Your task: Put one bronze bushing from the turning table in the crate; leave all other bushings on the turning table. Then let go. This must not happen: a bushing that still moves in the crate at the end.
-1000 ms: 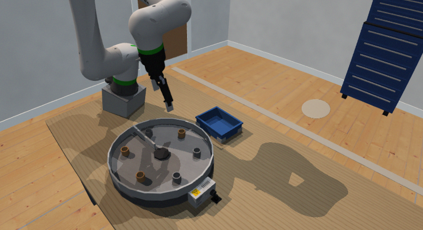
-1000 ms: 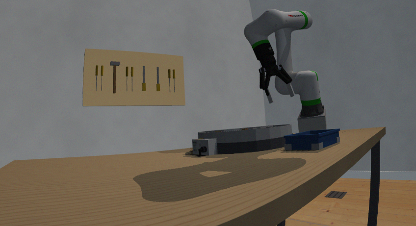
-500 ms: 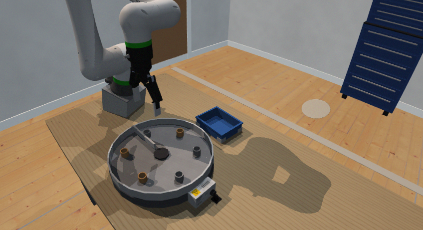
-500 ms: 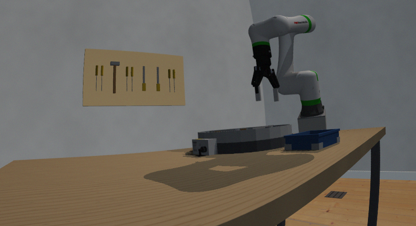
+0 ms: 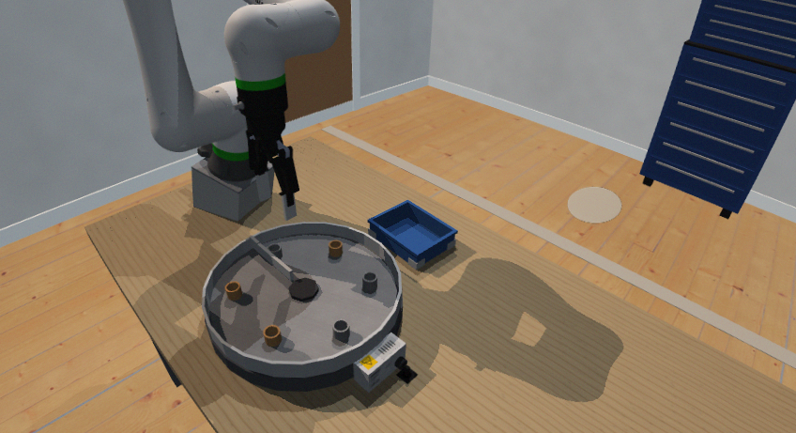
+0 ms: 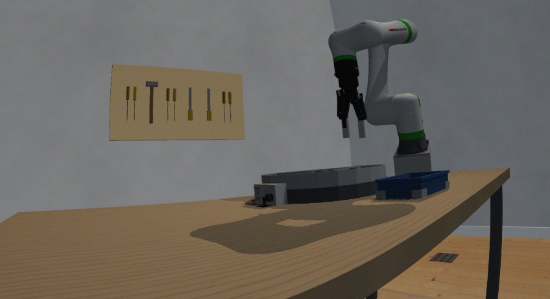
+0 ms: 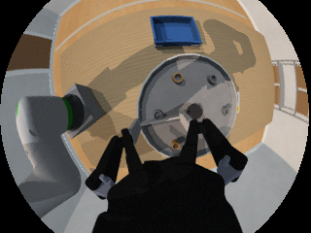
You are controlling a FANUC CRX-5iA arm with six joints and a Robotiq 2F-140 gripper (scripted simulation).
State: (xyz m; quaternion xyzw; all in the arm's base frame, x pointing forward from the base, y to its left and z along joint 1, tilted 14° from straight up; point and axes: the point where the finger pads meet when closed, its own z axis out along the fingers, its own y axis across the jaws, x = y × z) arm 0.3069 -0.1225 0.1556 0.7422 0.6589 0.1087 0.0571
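Observation:
The round grey turning table (image 5: 301, 301) holds three bronze bushings (image 5: 335, 249), (image 5: 233, 290), (image 5: 271, 334) and three dark grey bushings (image 5: 369, 283), (image 5: 341, 331), (image 5: 275, 251). The blue crate (image 5: 412, 230) stands just right of the table and is empty. My gripper (image 5: 287, 205) points straight down, high above the table's far rim. Its fingers are partly open with nothing between them, which shows in the exterior view (image 6: 353, 132). In the wrist view the gripper (image 7: 161, 139) hangs over the table (image 7: 189, 100), with the crate (image 7: 175, 30) beyond.
A fixed grey sweeper bar (image 5: 273, 261) runs from the rim to the table's dark hub (image 5: 303, 287). A control box (image 5: 379, 362) sticks out at the table's front. The robot base (image 5: 231, 189) stands behind the table. A tool board (image 6: 176, 102) hangs on the wall.

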